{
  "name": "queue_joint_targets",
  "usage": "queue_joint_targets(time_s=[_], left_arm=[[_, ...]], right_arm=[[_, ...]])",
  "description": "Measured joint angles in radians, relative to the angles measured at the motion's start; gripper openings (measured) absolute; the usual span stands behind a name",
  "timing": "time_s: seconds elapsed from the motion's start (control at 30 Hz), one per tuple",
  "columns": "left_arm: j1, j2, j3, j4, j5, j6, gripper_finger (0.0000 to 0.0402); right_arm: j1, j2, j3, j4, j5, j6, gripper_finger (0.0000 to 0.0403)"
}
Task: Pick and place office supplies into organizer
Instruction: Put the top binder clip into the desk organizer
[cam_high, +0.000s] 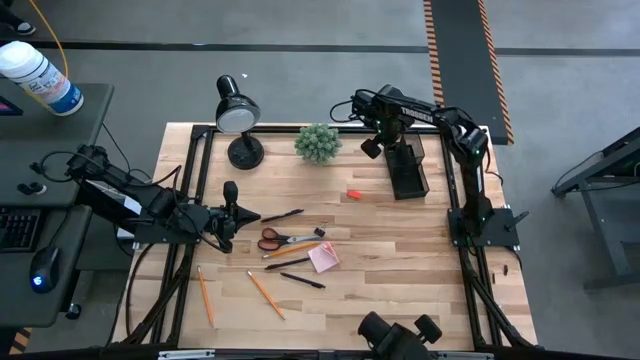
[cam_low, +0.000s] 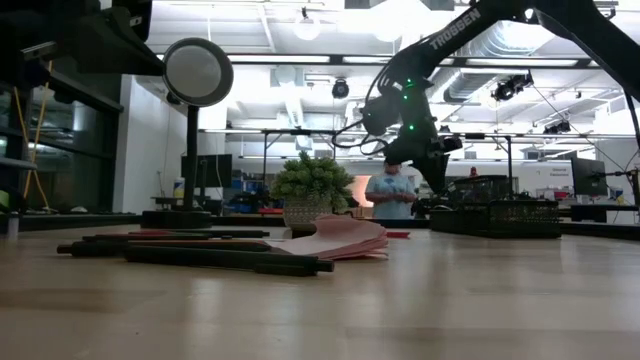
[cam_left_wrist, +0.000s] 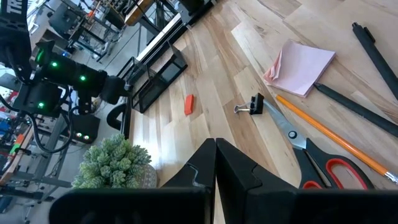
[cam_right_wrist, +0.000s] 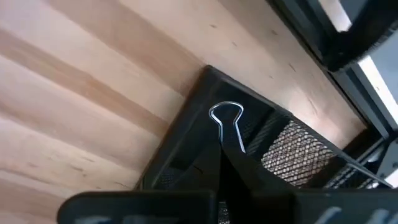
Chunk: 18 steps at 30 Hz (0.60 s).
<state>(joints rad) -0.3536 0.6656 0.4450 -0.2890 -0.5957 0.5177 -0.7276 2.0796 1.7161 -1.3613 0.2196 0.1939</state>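
Note:
My right gripper (cam_right_wrist: 221, 152) hangs shut over the far left corner of the black mesh organizer (cam_high: 408, 170) at the far right, with a small clip's silver wire loop (cam_right_wrist: 225, 115) sticking out past its fingertips. My left gripper (cam_left_wrist: 216, 144) is shut on nothing and held above the table's left side (cam_high: 248, 215). Lying flat at mid-table are red-handled scissors (cam_high: 280, 240), a pink sticky-note pad (cam_high: 323, 258), a black clip (cam_left_wrist: 256, 104), a small red piece (cam_high: 353, 194), orange pencils (cam_high: 266, 294) and black pens (cam_high: 302, 280). My right gripper pinches the clip between its two shut fingers, pointing steeply down from above. Only the wire loop (cam_right_wrist: 225, 115) shows beyond the fingertips; the fingers hide the rest of the clip. The clip is lifted clear, above the organizer's corner (cam_right_wrist: 208, 74).
A black desk lamp (cam_high: 238, 115) and a small green plant (cam_high: 318, 143) stand along the far edge. Another pencil (cam_high: 204, 295) lies near the left front. A person (cam_low: 392, 195) stands in the room beyond the table. Bare wood lies at the front right.

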Motion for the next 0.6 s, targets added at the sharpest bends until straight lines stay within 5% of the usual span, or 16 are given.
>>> queue_joint_targets(time_s=[0.6], left_arm=[[0.0,0.0,0.0,-0.002,0.0,0.0,0.0001]], right_arm=[[-0.001,0.086,0.001,-0.029,0.061,0.088,0.0]])
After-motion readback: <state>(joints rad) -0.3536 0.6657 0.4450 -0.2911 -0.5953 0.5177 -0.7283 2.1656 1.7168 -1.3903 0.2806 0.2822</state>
